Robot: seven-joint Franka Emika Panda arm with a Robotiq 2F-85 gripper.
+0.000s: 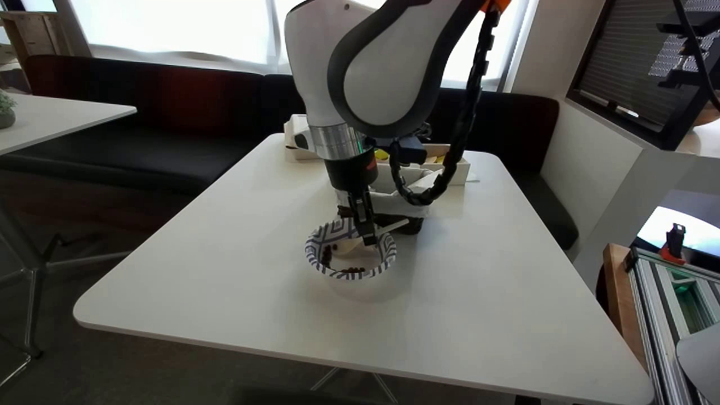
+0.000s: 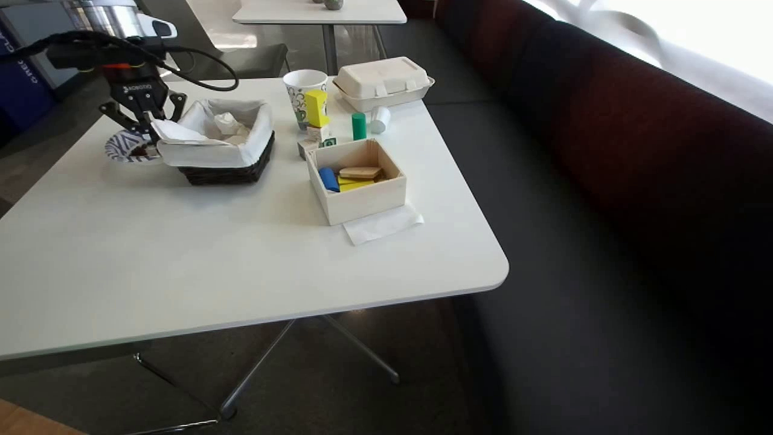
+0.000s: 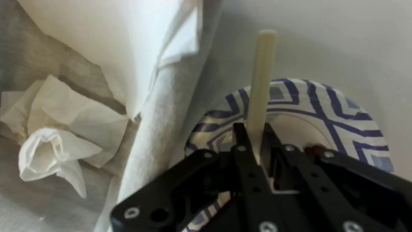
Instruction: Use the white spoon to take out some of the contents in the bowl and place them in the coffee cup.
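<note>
a: why grip it so low?

b: a low hold likely steadies the scoop. the black two-fingered metal gripper [image 3: 254,137] is pinched tight around the handle of a slim, straight white spoon [image 3: 261,80], no wider apart than that handle needs.

a: and the spoon itself?

b: tilted. its scoop end is down inside the round, shallow, blue-and-white patterned paper bowl [image 3: 325,106], its free end slanting up past the rim. that angle should help it slide under the small, round, dark reddish-brown bits [image 1: 327,256] along the bowl's inner edge. whether any ride in the scoop, i can't tell.

a: why's the dark woven basket [image 2: 226,175] with its white paper liner [image 2: 211,157] so near?

b: hard to say; it's just beside the bowl, touching or not i can't tell. i'd lift straight up before travelling, because the tall white paper cup [image 2: 298,99] with printed swirls, probably the coffee cup, stands well apart from the bowl, basket between. mouth up, it's set to receive. the upright yellow block [image 2: 316,109] before it in an exterior view could get knocked.

a: any writing?

b: "robotiq", in white, on the gripper's body. sideways letters on the dark blue panel [image 2: 30,96] behind are cut off, "cla" at best. the cup's print yields no word.
</note>
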